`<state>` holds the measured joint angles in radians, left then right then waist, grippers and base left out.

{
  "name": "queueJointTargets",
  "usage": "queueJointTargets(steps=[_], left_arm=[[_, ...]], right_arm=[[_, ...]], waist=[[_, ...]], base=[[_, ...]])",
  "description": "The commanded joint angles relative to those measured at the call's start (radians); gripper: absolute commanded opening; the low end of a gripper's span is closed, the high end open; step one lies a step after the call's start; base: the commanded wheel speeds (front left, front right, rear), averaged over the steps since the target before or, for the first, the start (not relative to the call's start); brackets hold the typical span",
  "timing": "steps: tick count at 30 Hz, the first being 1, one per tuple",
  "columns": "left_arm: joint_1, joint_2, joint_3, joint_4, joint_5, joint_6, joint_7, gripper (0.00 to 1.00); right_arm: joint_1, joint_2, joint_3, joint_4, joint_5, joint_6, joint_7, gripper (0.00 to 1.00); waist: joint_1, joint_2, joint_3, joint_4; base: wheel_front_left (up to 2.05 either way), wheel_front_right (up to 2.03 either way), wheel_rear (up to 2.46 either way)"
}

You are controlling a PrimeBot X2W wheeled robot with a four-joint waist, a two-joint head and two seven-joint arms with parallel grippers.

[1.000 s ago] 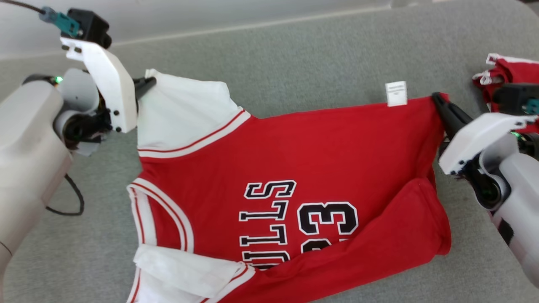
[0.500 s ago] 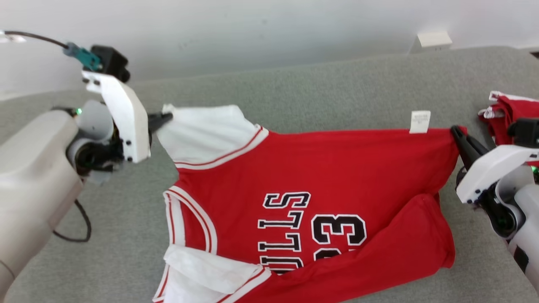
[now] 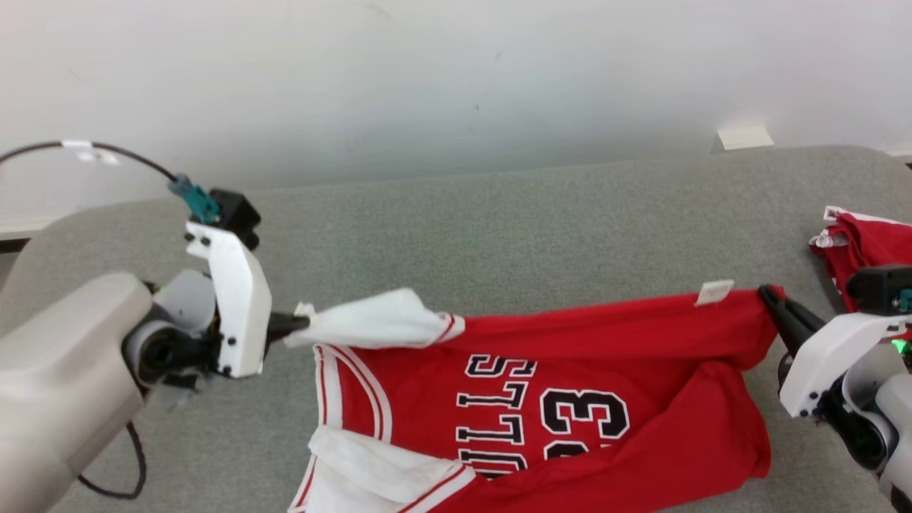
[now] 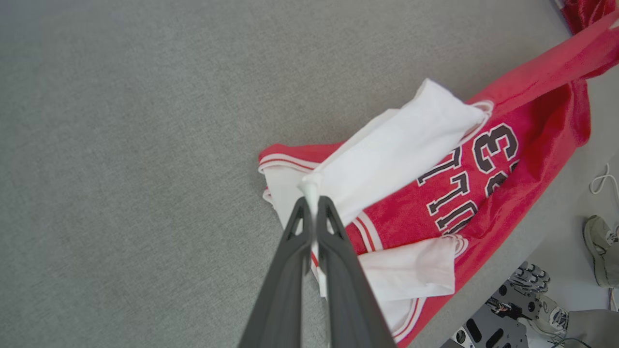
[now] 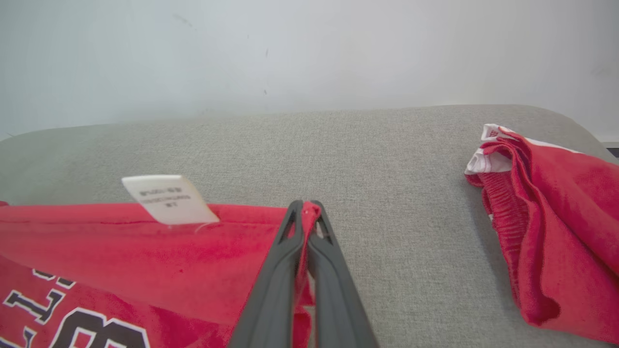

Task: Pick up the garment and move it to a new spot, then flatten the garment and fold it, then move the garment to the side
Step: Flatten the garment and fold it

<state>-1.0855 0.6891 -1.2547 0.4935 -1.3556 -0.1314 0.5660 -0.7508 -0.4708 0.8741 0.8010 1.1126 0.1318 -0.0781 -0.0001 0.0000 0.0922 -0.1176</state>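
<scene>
Head view: garment (image 3: 605,335) in left gripper (image 3: 298,325)

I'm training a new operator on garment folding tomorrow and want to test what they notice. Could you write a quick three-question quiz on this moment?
1. True or false: the left gripper and the right gripper are both shut on the jersey.
2. Which part do the left gripper's fingers pinch? A) the white sleeve B) the care label C) a red hem corner
3. What lies on the grey surface beyond the right gripper, at the head view's right edge?

Key: 1 true. 2 A. 3 a second red garment, crumpled.
</scene>
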Motion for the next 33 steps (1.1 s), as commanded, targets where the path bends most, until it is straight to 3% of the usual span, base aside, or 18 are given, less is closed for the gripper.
queueJointTargets(steps=[1,14,20,24,25,26,27,28,30,33], left_arm=[[0.032,0.018,-0.004,-0.026,-0.013,0.002,0.020,0.00],[0.168,0.096,-0.018,-0.215,-0.048,0.033,0.129,0.00],[0.223,0.087,-0.020,-0.258,-0.071,0.048,0.120,0.00],[0.251,0.070,-0.020,-0.252,-0.069,0.044,0.109,0.00],[0.257,0.065,-0.020,-0.249,-0.069,0.042,0.104,0.05],[0.263,0.059,-0.021,-0.245,-0.071,0.041,0.102,0.07],[0.267,0.055,-0.021,-0.241,-0.071,0.039,0.099,0.41],[0.272,0.050,-0.021,-0.238,-0.074,0.037,0.097,0.70],[0.281,0.043,-0.021,-0.235,-0.078,0.035,0.105,1.00],[0.283,0.041,-0.019,-0.231,-0.078,0.031,0.103,1.00]], right_arm=[[0.031,-0.017,0.014,-0.016,0.005,-0.002,0.010,0.00],[0.109,-0.093,0.088,-0.068,0.018,-0.002,0.054,0.00],[0.120,-0.099,0.118,-0.052,0.012,-0.002,0.078,0.00],[0.117,-0.084,0.136,-0.027,0.002,-0.002,0.085,0.42],[0.118,-0.079,0.139,-0.021,0.002,-0.002,0.086,0.55],[0.120,-0.074,0.144,-0.014,0.003,-0.002,0.092,0.82],[0.121,-0.072,0.147,-0.008,0.003,-0.002,0.094,1.00],[0.123,-0.070,0.151,-0.003,0.005,-0.002,0.096,1.00],[0.123,-0.064,0.159,0.002,0.008,-0.002,0.102,1.00],[0.122,-0.068,0.174,-0.004,0.008,-0.002,0.104,1.00]], waist=[[0.0001,0.0000,-0.018,0.005],[0.0001,0.0000,-0.063,0.017],[0.0001,0.0000,-0.055,0.021],[0.0001,0.0000,-0.048,0.020],[0.0001,0.0000,-0.048,0.019],[0.0001,0.0000,-0.047,0.018],[0.0001,0.0000,-0.047,0.018],[0.0001,0.0000,-0.047,0.017],[0.0001,0.0000,-0.048,0.015],[0.0001,0.0000,-0.053,0.014]], base=[[0.00,0.00,0.00],[0.00,0.00,0.00],[0.00,0.00,0.00],[0.00,0.00,0.00],[0.00,0.00,0.00],[0.00,0.00,0.00],[0.00,0.00,0.00],[0.00,0.00,0.00],[0.00,0.00,0.00],[0.00,0.00,0.00]])
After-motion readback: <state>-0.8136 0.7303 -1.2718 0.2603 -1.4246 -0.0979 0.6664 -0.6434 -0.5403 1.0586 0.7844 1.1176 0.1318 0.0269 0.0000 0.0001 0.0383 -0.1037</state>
